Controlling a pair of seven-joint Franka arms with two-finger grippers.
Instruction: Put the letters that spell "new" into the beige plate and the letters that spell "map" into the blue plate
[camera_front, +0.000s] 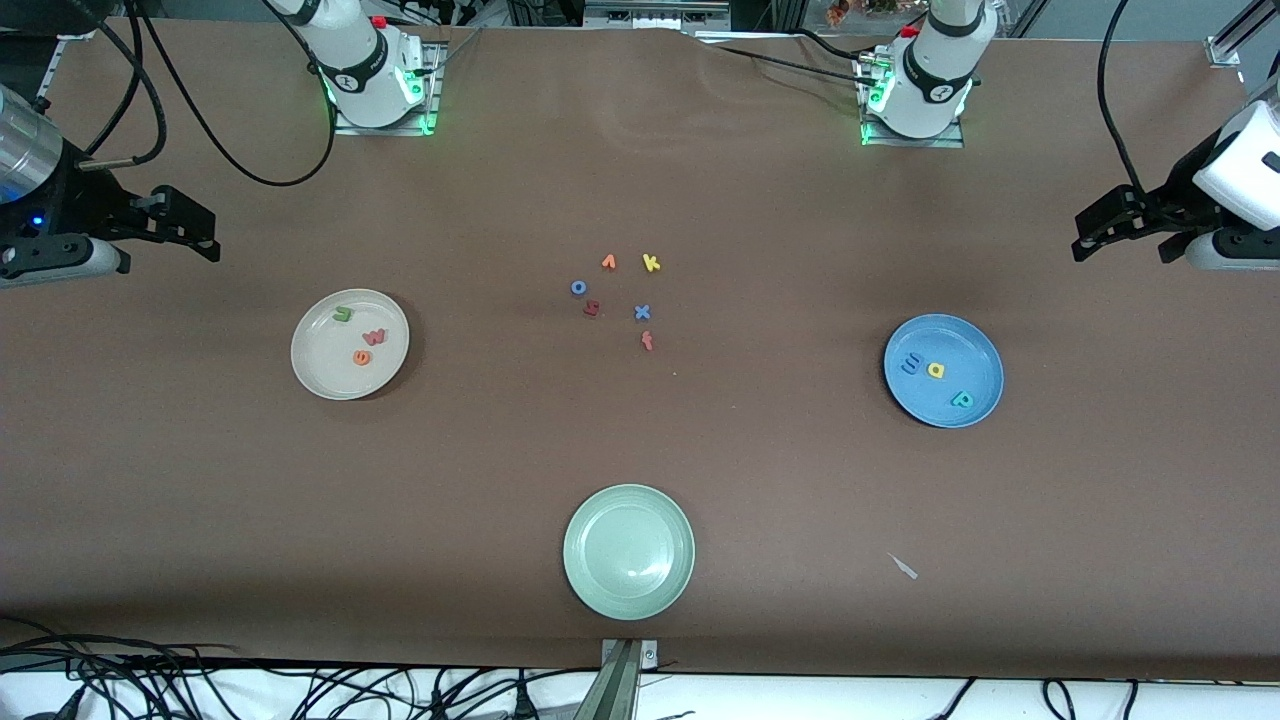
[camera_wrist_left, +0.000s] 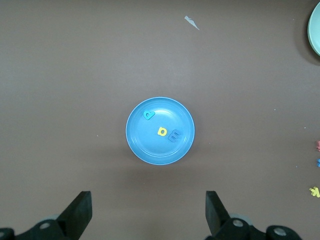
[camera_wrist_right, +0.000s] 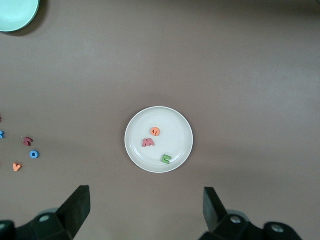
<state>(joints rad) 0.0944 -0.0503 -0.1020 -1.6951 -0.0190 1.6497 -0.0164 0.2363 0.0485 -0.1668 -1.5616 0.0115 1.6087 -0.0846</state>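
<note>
The front view is taking in the whole brown table (camera_front: 640, 450), including both arm bases and the six spare letters lying between the plates: an orange v (camera_front: 608, 262), yellow k (camera_front: 651, 262), blue o (camera_front: 578, 288), dark red letter (camera_front: 591, 309), blue x (camera_front: 642, 312) and red f (camera_front: 647, 341). The pale green plate (camera_front: 629, 551) is sitting nearest the front camera.

The right wrist view is looking straight down on the beige plate (camera_wrist_right: 135, 131), where the green n (camera_wrist_right: 166, 159), salmon-red w (camera_wrist_right: 148, 143) and orange e (camera_wrist_right: 156, 132) are lying flat in a loose diagonal row. The right gripper (camera_wrist_right: 145, 210) is hanging over bare table near this plate, jaws spread wide and empty.

The left wrist view is showing the blue plate (camera_wrist_left: 150, 150) with the blue m (camera_wrist_left: 174, 135) and yellow a (camera_wrist_left: 162, 131) close together, the teal p (camera_wrist_left: 149, 115) a little apart. The left gripper (camera_wrist_left: 149, 212) is hovering near that plate, likewise released.
</note>
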